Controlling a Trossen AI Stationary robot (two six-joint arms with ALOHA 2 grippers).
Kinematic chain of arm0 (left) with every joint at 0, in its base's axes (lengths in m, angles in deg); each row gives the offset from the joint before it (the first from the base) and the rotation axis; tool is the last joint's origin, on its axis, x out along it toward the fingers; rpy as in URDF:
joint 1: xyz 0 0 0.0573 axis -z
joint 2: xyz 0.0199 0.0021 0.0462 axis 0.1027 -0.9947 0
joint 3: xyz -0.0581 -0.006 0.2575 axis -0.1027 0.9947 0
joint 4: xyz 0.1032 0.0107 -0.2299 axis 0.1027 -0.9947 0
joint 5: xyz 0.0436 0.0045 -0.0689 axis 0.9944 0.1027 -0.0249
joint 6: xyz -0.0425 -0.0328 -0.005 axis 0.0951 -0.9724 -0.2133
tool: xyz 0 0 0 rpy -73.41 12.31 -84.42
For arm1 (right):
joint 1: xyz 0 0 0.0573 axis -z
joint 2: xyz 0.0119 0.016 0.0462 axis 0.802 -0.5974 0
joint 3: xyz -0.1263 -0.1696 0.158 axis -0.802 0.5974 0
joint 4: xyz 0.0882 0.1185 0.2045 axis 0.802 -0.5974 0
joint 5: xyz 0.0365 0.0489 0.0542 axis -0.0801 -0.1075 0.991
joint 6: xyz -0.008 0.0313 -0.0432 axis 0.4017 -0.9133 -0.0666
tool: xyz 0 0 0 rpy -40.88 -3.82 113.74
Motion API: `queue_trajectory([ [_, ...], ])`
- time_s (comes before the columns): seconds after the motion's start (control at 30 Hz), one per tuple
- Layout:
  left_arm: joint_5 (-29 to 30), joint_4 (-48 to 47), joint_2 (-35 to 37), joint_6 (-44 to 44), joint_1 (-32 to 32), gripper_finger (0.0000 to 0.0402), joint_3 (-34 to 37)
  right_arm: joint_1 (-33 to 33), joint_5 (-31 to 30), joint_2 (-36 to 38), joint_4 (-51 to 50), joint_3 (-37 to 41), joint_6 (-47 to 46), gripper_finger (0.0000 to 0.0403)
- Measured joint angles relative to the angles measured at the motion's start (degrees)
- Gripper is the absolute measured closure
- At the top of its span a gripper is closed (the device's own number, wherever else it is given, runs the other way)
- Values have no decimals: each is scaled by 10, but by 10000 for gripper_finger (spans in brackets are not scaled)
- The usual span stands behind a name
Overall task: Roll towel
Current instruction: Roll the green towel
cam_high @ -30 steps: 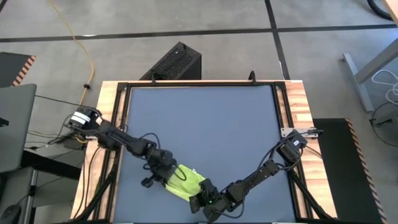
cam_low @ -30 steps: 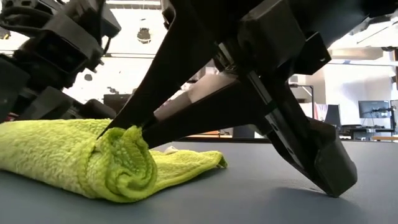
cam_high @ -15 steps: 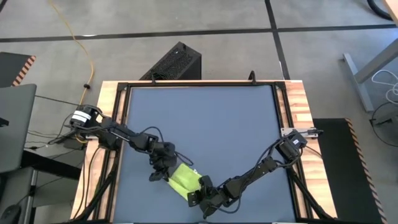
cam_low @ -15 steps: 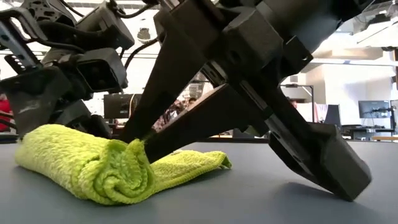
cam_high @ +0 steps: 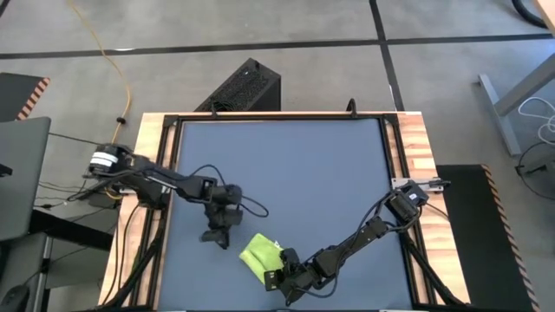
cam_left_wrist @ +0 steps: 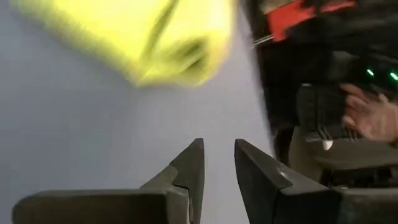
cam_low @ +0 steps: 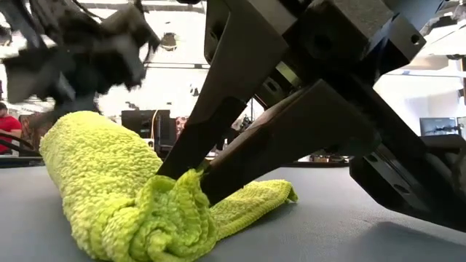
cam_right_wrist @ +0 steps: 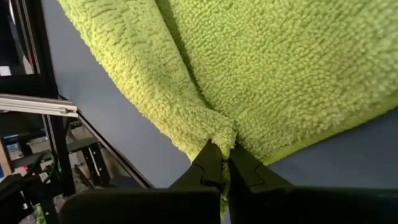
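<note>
Loosely rolled, the towel lay on the table, pinched at one edge in the shut right pincer. Left pincer stood slightly parted, empty, beside it. Risk: with only one end gripped, the roll could likely slacken and unroll.

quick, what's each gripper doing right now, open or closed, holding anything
Left gripper: open, holding nothing, apart from the towel.
Right gripper: closed, pinching a fold of the towel.
</note>
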Motion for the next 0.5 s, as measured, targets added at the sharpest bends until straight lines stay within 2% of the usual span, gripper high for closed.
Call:
queue_trajectory([
  [0.1, 32, 12, 70, 40, 13, 332, 0, 1, -2, 0, 0, 0, 1, 383],
  [0.2, 128, 55, 137, 77, 52, 341, 0, 7, -2, 0, -1, 0, 2, 383],
  [0.27, 215, 107, 159, 89, 93, 349, -2, 8, -1, 0, -1, 0, 5, 383],
  [0.37, 330, 168, 141, 103, 153, 363, -2, 11, -2, 0, -1, 0, 8, 383],
  [0.5, 393, 213, 60, 69, 187, 389, -2, 12, -3, 0, -1, 0, 8, 383],
])
